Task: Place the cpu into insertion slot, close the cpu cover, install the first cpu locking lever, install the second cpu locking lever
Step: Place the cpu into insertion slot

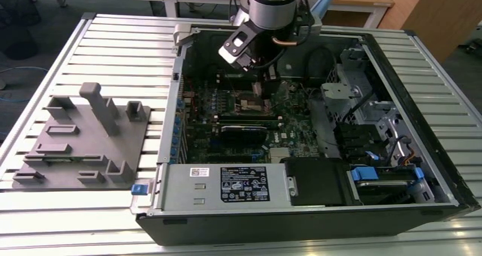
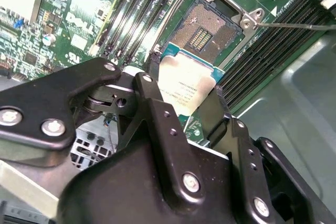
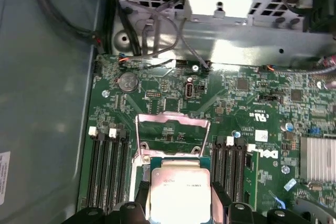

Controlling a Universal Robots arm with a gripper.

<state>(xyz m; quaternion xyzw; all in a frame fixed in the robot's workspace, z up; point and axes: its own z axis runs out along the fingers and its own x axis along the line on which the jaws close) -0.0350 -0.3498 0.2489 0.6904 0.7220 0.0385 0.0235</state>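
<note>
My gripper (image 2: pixel 182 95) is shut on the cpu (image 2: pixel 185 83), a flat square chip with a silvery top and a green edge, held by two opposite sides between black fingers (image 2: pixel 149 93). The chip hangs just above and beside the insertion slot (image 2: pixel 203 27), whose dark, pin-covered middle lies bare on the green board (image 2: pixel 79 3). In the first wrist view the cpu (image 3: pixel 180 187) sits in front of the cpu cover (image 3: pixel 172 120), a thin metal frame standing raised open. A thin locking lever (image 2: pixel 294 24) sticks out beside the socket. In the exterior view the gripper (image 1: pixel 258 91) hovers over the slot (image 1: pixel 252 105).
The board lies inside an open computer case (image 1: pixel 421 58) on a slatted table (image 1: pixel 113 36). Long black memory slots (image 2: pixel 131 9) flank the socket. A grey fixture block (image 1: pixel 83 137) stands at the exterior view's left. A power supply (image 1: pixel 226 182) and drive cage (image 1: pixel 362 98) line the case.
</note>
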